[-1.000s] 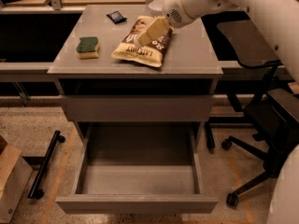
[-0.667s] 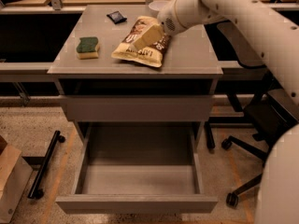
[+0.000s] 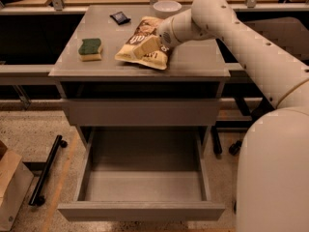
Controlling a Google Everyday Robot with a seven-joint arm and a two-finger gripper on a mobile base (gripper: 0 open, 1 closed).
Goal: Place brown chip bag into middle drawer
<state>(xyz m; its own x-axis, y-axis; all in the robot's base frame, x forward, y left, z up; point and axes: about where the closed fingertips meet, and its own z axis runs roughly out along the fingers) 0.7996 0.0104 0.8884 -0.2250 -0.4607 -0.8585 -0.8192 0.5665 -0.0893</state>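
The brown chip bag lies flat on the grey cabinet top, right of centre. My gripper reaches in from the right and is open just above the middle of the bag. The arm stretches across the right half of the view. The middle drawer is pulled out wide below the cabinet, with its flat grey floor bare.
A green and yellow sponge sits on the left of the top. A small black packet and a white bowl lie at the back. The upper drawer front is closed. A cardboard box and a black bar are on the floor at left.
My gripper has moved left and down from the bag's upper right corner to just above its middle. The bag and drawer have not moved.
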